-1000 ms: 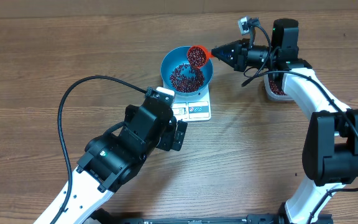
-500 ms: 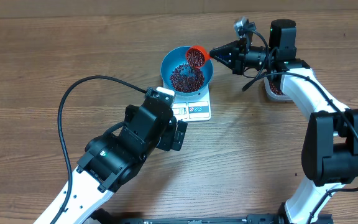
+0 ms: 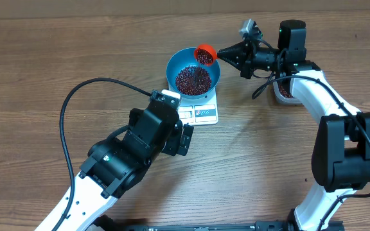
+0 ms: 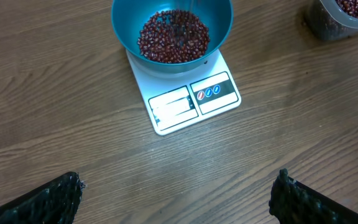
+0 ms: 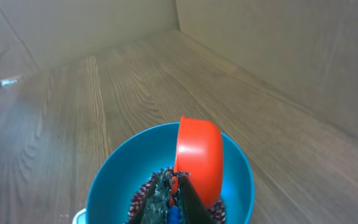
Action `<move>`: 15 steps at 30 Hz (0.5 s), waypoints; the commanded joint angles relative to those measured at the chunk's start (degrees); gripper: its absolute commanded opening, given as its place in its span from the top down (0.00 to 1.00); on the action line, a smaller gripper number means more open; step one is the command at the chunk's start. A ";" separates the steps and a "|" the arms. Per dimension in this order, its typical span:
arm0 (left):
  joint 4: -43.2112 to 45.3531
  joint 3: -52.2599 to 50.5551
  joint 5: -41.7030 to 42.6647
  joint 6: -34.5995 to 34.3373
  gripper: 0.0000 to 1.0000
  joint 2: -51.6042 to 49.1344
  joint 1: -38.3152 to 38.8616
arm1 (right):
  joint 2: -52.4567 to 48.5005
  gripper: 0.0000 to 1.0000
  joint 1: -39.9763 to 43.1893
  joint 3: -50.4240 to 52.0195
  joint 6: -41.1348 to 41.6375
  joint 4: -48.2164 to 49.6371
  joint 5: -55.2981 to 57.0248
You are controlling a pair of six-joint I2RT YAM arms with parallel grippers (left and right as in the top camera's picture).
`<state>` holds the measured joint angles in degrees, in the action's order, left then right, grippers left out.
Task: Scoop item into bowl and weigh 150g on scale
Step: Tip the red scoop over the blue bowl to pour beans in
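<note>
- The right gripper (image 3: 221, 52) is clamped on the tipped scoop (image 3: 204, 53) at the bowl (image 3: 171, 64) rim; the left gripper (image 4: 178, 198) is spread, empty.
- The beans (image 3: 192, 78) could be spilled past that rim, or the target overshot, if dumped fast.

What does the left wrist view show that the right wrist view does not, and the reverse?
Left wrist only: the white scale with its display and label panels, and a clear tub at top right. Right wrist only: the orange scoop, tipped on its side. Both: the blue bowl holding dark red beans.
</note>
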<state>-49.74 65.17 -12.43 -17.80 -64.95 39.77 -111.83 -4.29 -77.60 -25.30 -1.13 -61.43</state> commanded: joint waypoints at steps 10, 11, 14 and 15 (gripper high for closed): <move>0.24 -0.09 0.26 1.07 0.00 -0.31 -0.02 | -0.07 0.96 -3.32 -1.16 -19.87 -0.87 0.13; 0.24 -0.09 0.26 1.07 0.01 -0.31 -0.02 | -0.07 0.96 -3.32 -1.16 -19.82 -0.92 0.42; 0.24 -0.09 0.26 1.07 0.01 -0.31 -0.02 | -0.07 0.96 -3.32 -1.16 -19.82 -1.22 0.46; 0.24 -0.09 0.26 1.07 0.01 -0.31 -0.02 | -0.07 0.96 -3.32 -1.16 -19.82 -1.68 0.46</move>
<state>-49.71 65.17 -12.43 -17.80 -64.95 39.77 -111.83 -7.86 -77.60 -42.85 -2.42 -61.08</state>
